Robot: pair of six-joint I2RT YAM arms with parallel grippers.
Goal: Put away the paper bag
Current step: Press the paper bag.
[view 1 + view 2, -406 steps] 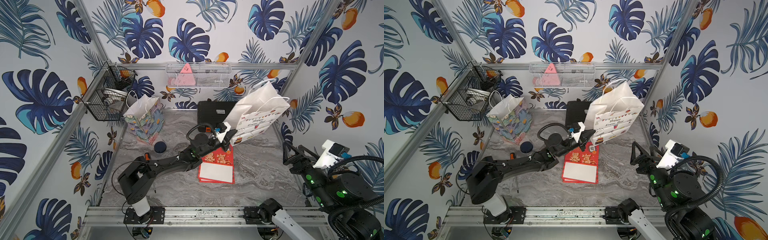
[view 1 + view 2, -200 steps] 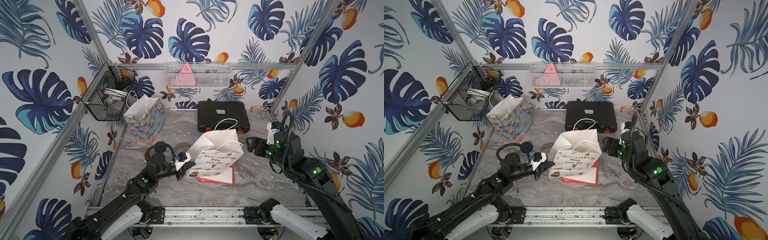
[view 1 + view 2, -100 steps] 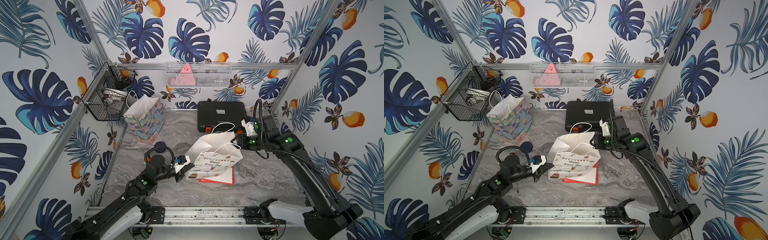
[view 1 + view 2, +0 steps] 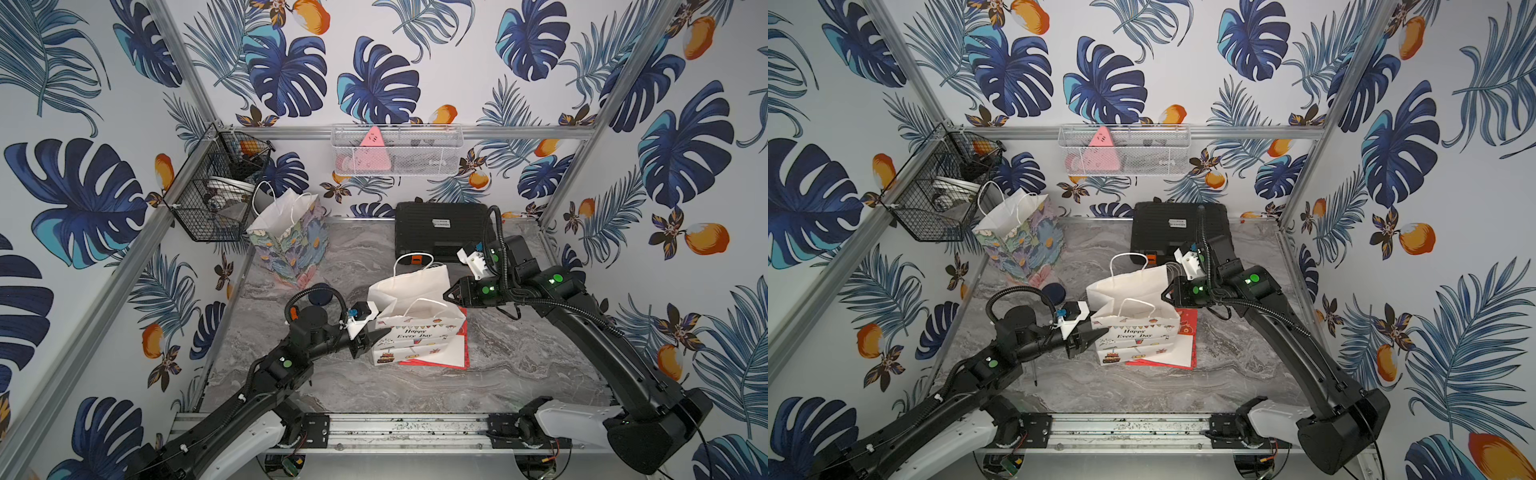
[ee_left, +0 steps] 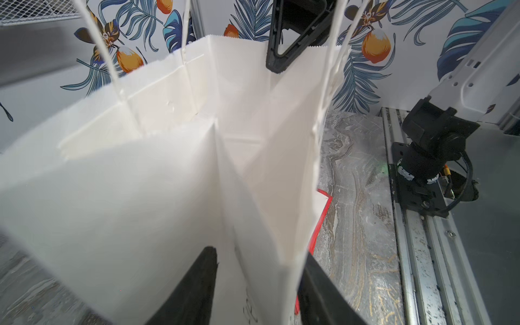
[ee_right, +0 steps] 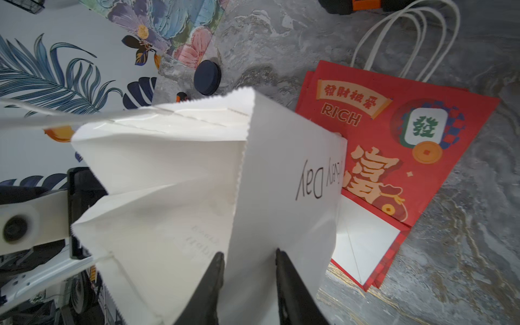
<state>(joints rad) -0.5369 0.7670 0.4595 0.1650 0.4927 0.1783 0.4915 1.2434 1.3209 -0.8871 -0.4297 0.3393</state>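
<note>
The white paper bag (image 4: pixel 419 328) (image 4: pixel 1133 328) printed "Happy Every Day" stands open mid-table, partly on a flat red gift bag (image 4: pixel 1185 324) (image 6: pixel 394 140). My left gripper (image 4: pixel 384 332) (image 5: pixel 259 253) is at the bag's left side. Its jaws are open, with the bag's front left corner (image 5: pixel 281 225) loose between them. My right gripper (image 4: pixel 445 296) (image 6: pixel 249 253) reaches the bag's right side. It is partly open around the side panel (image 6: pixel 253 197), paper between its fingers.
A floral gift bag (image 4: pixel 291 241) stands at the back left, near a black wire basket (image 4: pixel 220 195) on the wall. A black case (image 4: pixel 440 228) lies at the back. A white mesh basket (image 4: pixel 397 149) hangs on the back wall. A dark round disc (image 6: pixel 207 77) lies left of the bag.
My right arm has swung in from the right and brought its partly open jaws around the bag's side. My left gripper has gone from shut to open at the bag's left corner.
</note>
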